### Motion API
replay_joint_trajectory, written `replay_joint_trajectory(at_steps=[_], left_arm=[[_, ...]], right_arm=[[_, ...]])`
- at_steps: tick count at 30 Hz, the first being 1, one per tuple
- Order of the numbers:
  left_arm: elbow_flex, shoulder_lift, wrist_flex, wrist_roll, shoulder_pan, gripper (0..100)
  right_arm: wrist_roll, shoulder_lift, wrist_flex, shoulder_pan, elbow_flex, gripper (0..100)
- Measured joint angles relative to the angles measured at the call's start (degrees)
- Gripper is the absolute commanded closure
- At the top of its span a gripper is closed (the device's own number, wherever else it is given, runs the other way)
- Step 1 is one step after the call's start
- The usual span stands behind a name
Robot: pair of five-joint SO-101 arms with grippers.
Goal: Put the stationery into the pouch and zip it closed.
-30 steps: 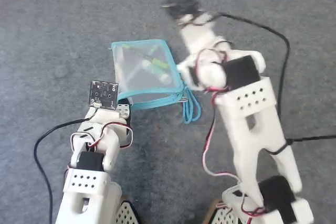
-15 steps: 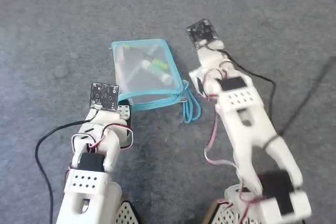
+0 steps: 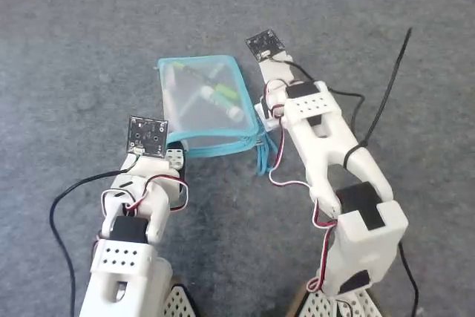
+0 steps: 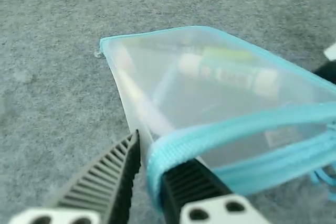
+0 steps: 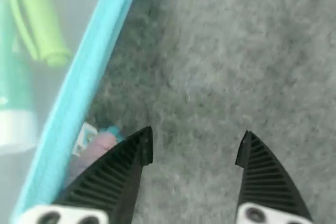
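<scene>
Right gripper [image 5: 197,141] swings down to the 3 o'clock edge of the pouch [image 3: 194,113], jaws wide and empty, while left gripper [image 4: 152,153] pinches its 7 o'clock corner; stationery [image 3: 220,95] lies inside, so zipping seems next

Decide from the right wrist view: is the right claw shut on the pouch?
No, the right claw stands open above the mat, beside the pouch.

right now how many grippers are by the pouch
2. The left gripper is clamped on the pouch's near zipper edge. The right gripper hangs open over the grey mat, just beside the pouch's right edge. No other seems hidden.
</scene>
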Motion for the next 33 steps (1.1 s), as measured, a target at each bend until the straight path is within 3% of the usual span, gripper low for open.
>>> replay_joint_trajectory(at_steps=[11, 19, 25, 33], left_arm=[[0.00, 0.00, 0.00, -0.09, -0.09, 99], [0.00, 0.00, 0.00, -0.09, -0.09, 99], [0.00, 0.00, 0.00, -0.09, -0.09, 99], [0.00, 0.00, 0.00, -0.09, -0.09, 99]], right_arm=[[1.32, -36.40, 1.14, -7.82, 30.33, 73.4], [4.92, -64.88, 13.89, -8.97, 32.79, 73.5], [11.43, -64.97, 16.09, -9.14, 33.49, 73.2], [18.90, -51.60, 10.55, -9.23, 33.49, 73.1]])
